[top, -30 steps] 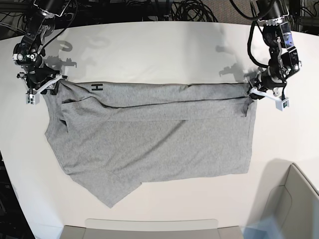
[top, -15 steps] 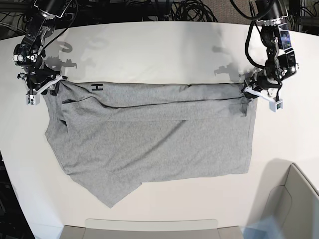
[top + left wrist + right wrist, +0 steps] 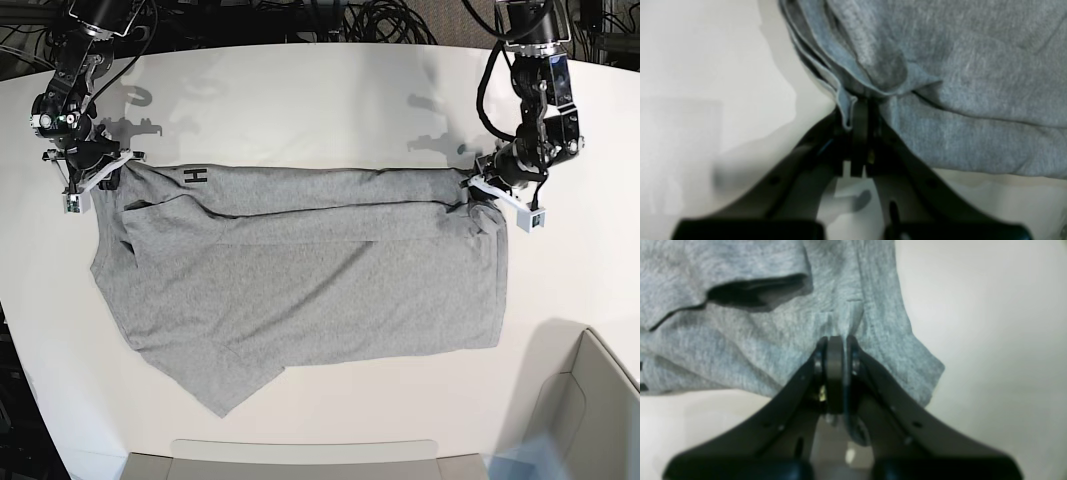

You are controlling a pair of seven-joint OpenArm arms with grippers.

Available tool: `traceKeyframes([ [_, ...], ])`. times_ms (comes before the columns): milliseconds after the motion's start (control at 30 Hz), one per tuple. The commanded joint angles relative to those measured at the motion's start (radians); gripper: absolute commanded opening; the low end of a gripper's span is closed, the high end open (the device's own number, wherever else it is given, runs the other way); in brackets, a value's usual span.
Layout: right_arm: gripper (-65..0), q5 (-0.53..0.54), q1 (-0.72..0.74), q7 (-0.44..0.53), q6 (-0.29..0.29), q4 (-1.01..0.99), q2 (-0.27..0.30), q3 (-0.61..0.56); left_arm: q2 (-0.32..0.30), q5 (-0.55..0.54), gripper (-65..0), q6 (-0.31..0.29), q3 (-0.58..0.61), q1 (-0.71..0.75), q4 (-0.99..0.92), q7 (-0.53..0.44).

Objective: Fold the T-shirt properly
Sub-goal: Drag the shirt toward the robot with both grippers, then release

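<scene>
Grey cloth is now pinched in both sets of jaws, and that is the change that matters: a second ago both stood apart at the far corners of the T-shirt point(image 3: 300, 270), and they have since come together on it. On my left wrist view the left gripper point(image 3: 862, 110) has its jaws clamped on a bunched stack of hem layers, several edges showing beside the pinch. On the right wrist view the right gripper point(image 3: 836, 340) is closed on a fold of fabric near a sleeve opening, the cloth puckering where the jaws bite.

In the base view the left arm has also moved inward along the far edge, so the corner it holds is gathered into a small lump rather than lying flat. The T-shirt lies spread across the middle of the white tabletop point(image 3: 330, 90), its far edge already doubled over in a narrow band, one black letter showing near the right gripper's end. The near edge is uneven, with a point of cloth trailing toward me.

I judge both grasps are made and the next fold can begin: lift both corners together and carry them toward me. The bunching on the left side could leave a crease.
</scene>
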Motion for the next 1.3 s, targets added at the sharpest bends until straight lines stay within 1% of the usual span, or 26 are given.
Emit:
traceKeyframes([
  [0,-65.0,-0.002,0.004,-0.027,0.01,0.015,0.014,0.007,-0.022,0.02,-65.0,0.008,-0.005,0.017,0.007,0.019],
  [67,-65.0,-0.002,0.001,-0.039,0.01,0.027,0.014,0.007,-0.027,0.018,-65.0,0.009,-0.014,0.039,0.01,0.019],
  [167,-65.0,-0.002,-0.036,-0.037,0.012,0.048,0.014,0.001,-0.025,0.017,-65.0,0.008,-0.083,0.068,0.01,0.025],
  [300,-65.0,-0.002,-0.078,-0.039,0.012,0.099,-0.009,-0.014,-0.028,0.015,-65.0,0.005,-0.143,0.114,0.01,0.027],
  [600,-65.0,-0.002,-0.111,-0.039,0.012,0.113,-0.014,-0.017,-0.03,0.018,-65.0,0.005,-0.15,0.163,0.01,0.027],
  [733,-65.0,-0.002,-0.13,-0.039,0.012,0.12,-0.012,-0.022,-0.071,0.015,-65.0,0.005,-0.154,0.201,0.01,0.019],
  [800,-65.0,-0.002,-0.15,-0.039,0.012,0.148,-0.015,-0.031,-0.08,0.018,-65.0,0.005,-0.155,0.215,0.01,0.019],
  [867,-65.0,-0.002,-0.177,-0.036,0.012,0.174,-0.038,-0.059,-0.096,0.014,-65.0,0.005,-0.181,0.238,0.01,0.019],
  [1033,-65.0,-0.002,-0.223,-0.034,0.012,0.234,-0.083,-0.068,-0.097,0.017,-65.0,0.003,-0.239,0.279,0.01,0.019],
  [1267,-65.0,-0.002,-0.266,-0.034,0.012,0.243,-0.083,-0.066,-0.099,0.018,-65.0,0.003,-0.25,0.336,0.01,0.019],
])
